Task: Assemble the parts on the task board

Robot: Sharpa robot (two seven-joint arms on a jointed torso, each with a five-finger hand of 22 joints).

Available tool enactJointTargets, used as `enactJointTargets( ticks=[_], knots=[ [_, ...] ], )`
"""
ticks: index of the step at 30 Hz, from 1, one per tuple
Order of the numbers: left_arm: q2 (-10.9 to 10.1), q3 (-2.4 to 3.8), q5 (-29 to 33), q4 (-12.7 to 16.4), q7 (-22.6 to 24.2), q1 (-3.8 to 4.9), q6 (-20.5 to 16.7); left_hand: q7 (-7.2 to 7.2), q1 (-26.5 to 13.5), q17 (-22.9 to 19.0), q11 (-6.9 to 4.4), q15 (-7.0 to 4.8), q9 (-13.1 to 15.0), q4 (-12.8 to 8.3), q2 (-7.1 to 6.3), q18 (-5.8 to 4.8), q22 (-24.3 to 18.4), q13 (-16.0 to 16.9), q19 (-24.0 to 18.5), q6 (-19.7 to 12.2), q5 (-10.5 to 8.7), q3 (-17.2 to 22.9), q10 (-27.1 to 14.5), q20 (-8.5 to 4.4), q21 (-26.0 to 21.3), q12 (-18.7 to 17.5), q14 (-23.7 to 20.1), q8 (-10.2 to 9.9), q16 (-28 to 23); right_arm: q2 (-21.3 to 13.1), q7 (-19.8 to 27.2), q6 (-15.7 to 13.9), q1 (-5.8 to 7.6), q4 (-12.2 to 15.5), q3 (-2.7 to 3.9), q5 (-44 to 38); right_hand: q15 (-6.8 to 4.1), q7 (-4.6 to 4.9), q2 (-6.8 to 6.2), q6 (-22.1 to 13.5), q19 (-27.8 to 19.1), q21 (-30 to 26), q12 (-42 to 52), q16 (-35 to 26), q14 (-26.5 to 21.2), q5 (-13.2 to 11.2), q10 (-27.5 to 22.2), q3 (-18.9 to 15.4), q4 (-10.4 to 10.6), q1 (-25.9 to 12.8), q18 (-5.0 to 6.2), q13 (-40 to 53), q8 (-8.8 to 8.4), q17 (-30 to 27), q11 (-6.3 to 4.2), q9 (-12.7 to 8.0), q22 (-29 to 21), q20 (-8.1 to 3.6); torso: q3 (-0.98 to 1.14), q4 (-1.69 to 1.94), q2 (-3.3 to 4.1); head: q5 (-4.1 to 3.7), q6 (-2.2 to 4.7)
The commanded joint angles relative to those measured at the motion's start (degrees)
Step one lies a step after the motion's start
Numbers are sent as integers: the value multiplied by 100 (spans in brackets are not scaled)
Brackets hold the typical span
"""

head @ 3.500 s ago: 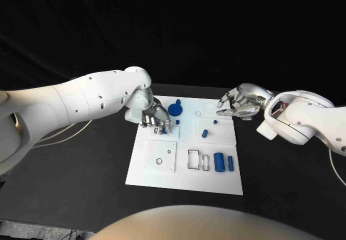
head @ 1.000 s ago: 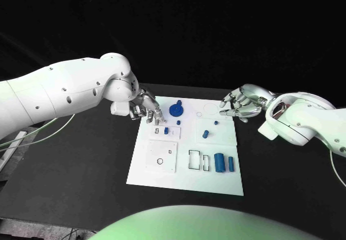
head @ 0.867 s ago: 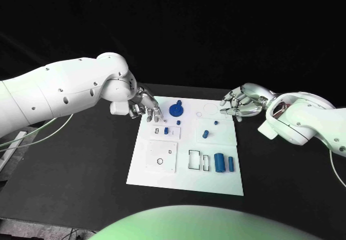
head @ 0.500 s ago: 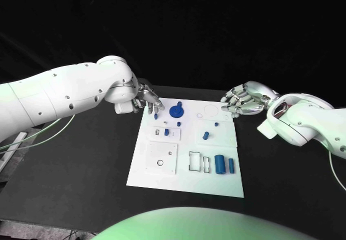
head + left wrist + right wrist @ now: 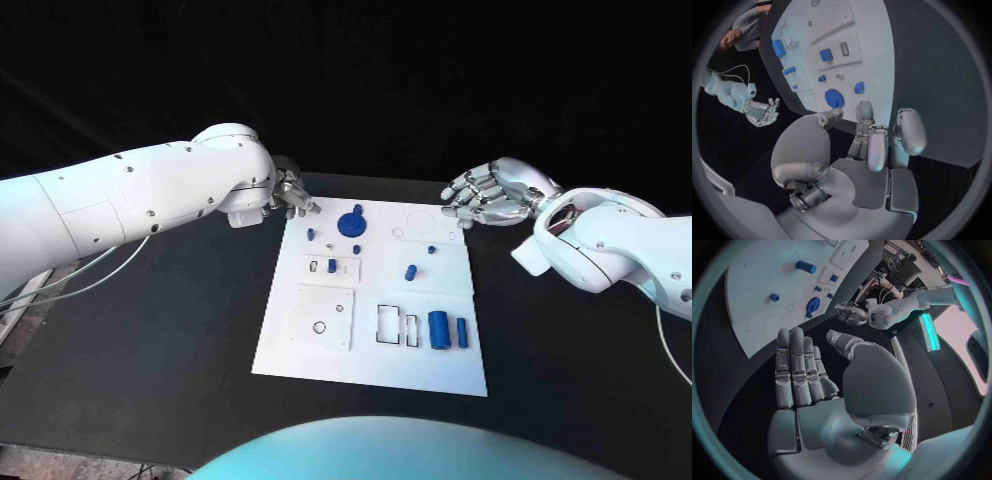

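Hands: your left hand (image 5: 290, 195) & right hand (image 5: 488, 193) both empty, fingers apart, flanking task board (image 5: 369, 350) far end.

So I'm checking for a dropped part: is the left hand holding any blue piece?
No, the left hand shows bare fingers, nothing between them.

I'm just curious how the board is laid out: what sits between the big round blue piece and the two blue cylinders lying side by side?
In the head view, a small blue peg lies between the round blue piece and the two cylinders.
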Motion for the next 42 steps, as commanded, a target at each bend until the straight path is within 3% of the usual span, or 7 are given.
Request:
enactJointTargets(
  ticks=[1,10,16,23,35,38,42],
  knots=[
    [36,-1,-368,-30,100,-25,21,28,-12,1195,11,5,-79,60,-72,-18,472,6,38,-54,-25,-15,-54,25,10,35,470,-75,9,-1,134,-75,-4,9,-1,77,4,1,-12,-46,-11,-34,-35,-48,-44,20,9,-17,-37,-51,55,-29,-33,10,28,-15,-25,34,-3,8,-1,-15,-6],
    [126,-14,-355,-142,142,-123,279,91,-9,1273,68,58,-418,296,-141,-23,505,-19,58,-66,-25,-246,-92,74,28,134,499,-346,73,-4,154,-127,-4,13,-1,73,34,27,3,-84,-29,-116,-117,-188,-96,94,-42,-32,-68,-48,55,-136,-58,11,58,-41,-110,62,-4,0,-7,9,-28],
    [166,-16,-187,-211,161,-160,316,164,150,1396,131,113,-1066,393,-67,-40,578,-86,112,30,-25,-464,-62,121,106,226,549,-1021,170,-2,177,-129,-4,12,-1,71,41,27,28,-44,-3,-169,-211,-346,-87,128,-14,-27,-90,-62,60,-263,-52,-36,63,-63,-182,75,4,4,-15,26,-29],
    [202,-17,-3,-270,186,-173,360,174,202,1457,137,122,-1425,401,-44,-54,639,-142,150,293,-26,-666,-39,143,173,281,573,-1389,217,4,167,-128,-4,5,-1,69,50,33,32,-45,-2,-203,-265,-436,-80,130,0,-28,-104,-70,59,-333,-61,-72,71,-81,-222,83,7,4,-16,26,-21],
    [277,-42,227,-386,133,-196,511,127,468,1510,100,101,-1603,304,99,-52,663,-189,150,692,-3,-630,-33,135,169,343,594,-1510,257,15,129,-117,-9,-2,-1,69,56,39,31,-51,1,-225,-295,-489,-65,126,15,-38,-108,-86,59,-378,-70,-92,76,-94,-250,89,6,2,-16,34,-22],
    [291,-44,276,-416,84,-198,513,104,554,1510,81,87,-1630,246,122,-51,669,-202,152,794,59,-576,-32,126,167,372,594,-1506,257,15,122,-116,-9,-1,-1,69,56,39,31,-51,1,-225,-295,-489,-65,126,15,-38,-108,-86,59,-378,-70,-92,76,-94,-250,89,6,3,-14,31,-22],
    [313,-46,330,-466,23,-199,530,107,575,1510,82,85,-1677,199,78,-51,680,-227,151,813,325,-528,-67,120,159,402,594,-1536,257,17,116,-116,-10,2,-1,68,57,39,33,-52,2,-228,-300,-498,-63,125,18,-40,-106,-90,59,-385,-71,-95,77,-96,-254,90,3,-1,-13,32,-34]
  ],
)
